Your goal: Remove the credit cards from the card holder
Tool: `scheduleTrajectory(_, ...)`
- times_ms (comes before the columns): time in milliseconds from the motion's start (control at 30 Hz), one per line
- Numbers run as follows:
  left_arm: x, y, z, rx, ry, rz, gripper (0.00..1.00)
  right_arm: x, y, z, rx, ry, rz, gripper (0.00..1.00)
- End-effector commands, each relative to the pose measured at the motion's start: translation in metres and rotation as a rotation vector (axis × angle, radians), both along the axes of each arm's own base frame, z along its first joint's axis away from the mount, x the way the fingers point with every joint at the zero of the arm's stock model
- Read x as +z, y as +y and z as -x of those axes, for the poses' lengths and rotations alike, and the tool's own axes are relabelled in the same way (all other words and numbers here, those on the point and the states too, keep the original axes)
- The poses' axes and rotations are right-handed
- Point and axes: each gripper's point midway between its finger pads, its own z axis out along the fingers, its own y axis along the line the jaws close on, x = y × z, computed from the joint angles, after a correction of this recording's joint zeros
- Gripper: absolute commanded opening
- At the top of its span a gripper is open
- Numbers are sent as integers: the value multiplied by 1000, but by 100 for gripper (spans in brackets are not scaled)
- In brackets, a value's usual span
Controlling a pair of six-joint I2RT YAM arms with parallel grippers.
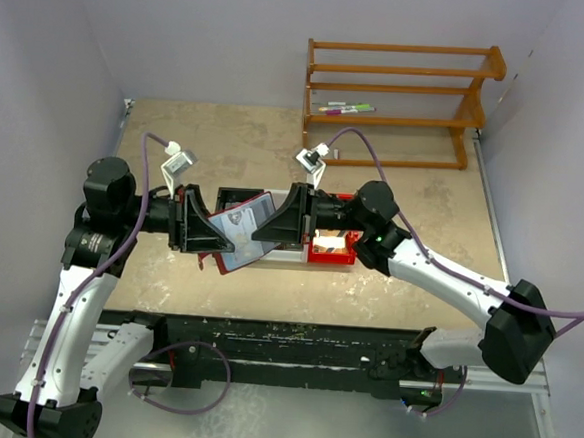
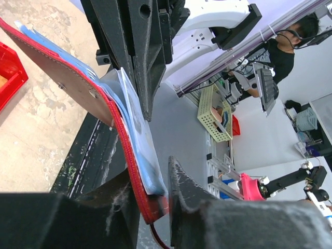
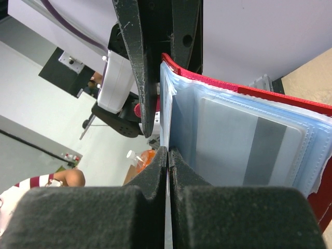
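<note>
The maroon card holder (image 1: 238, 243) is held open in the air above the table's middle, its blue-grey sleeves (image 1: 247, 219) facing up. My left gripper (image 1: 219, 236) is closing on its red corner, which sits between the fingers in the left wrist view (image 2: 155, 205). My right gripper (image 1: 263, 227) meets it from the right and is shut on a thin pale sheet edge (image 3: 167, 124) of the holder; I cannot tell whether it is a card or a sleeve. A credit card with a grey stripe (image 3: 249, 150) lies inside a sleeve. A tan card (image 1: 332, 244) lies in the red bin.
The red plastic bin (image 1: 335, 256) stands just right of the holder, under my right arm. A small black box (image 1: 236, 195) sits behind the holder. A wooden rack (image 1: 401, 96) with pens (image 1: 345, 108) stands at the back right. A black rail runs along the table's near edge.
</note>
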Motion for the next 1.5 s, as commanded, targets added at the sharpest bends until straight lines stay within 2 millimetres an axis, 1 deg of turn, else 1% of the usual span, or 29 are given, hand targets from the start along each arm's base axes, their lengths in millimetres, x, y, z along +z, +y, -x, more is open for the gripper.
scheduleTrajectory(0, 12, 1, 12, -54, -63, 21, 24, 15, -8, 2, -21, -59, -51, 0)
scheduleTrajectory(100, 11, 1, 12, -52, -64, 21, 14, 14, -8, 2, -13, -53, -53, 0)
scheduleTrajectory(167, 11, 1, 11, -49, -65, 22, 8, 14, -8, 4, -2, -49, -58, 2)
scheduleTrajectory(267, 13, 1, 12, -49, -73, 24, 5, 17, -10, 7, 16, -39, -74, 11)
scheduleTrajectory(367, 14, 1, 12, -46, -76, 25, 4, 23, -11, 8, 16, -43, -98, 26)
scheduleTrajectory(400, 14, 1, 12, -45, -74, 25, 4, 26, -11, 8, 22, -42, -108, 28)
scheduleTrajectory(467, 13, 1, 11, -43, -70, 24, 4, 32, -11, 10, 36, -42, -128, 29)
scheduleTrajectory(533, 13, 1, 10, -40, -67, 24, 4, 40, -11, 11, 50, -45, -141, 27)
scheduleTrajectory(600, 14, 1, 10, -41, -66, 25, 4, 46, -12, 12, 55, -47, -152, 21)
scheduleTrajectory(667, 14, 1, 11, -38, -67, 25, 4, 49, -12, 13, 61, -49, -160, 18)
scheduleTrajectory(833, 16, 1, 12, -36, -73, 27, 4, 49, -13, 14, 68, -41, -160, 12)
scheduleTrajectory(967, 18, 1, 13, -38, -77, 28, 4, 54, -18, 17, 70, -58, -171, 9)
scheduleTrajectory(1100, 19, 1, 14, -39, -77, 29, 4, 57, -21, 14, 47, -63, -164, 0)
scheduleTrajectory(1467, 19, 1, 14, -36, -79, 29, 5, 56, -30, 12, 17, -78, -145, 0)
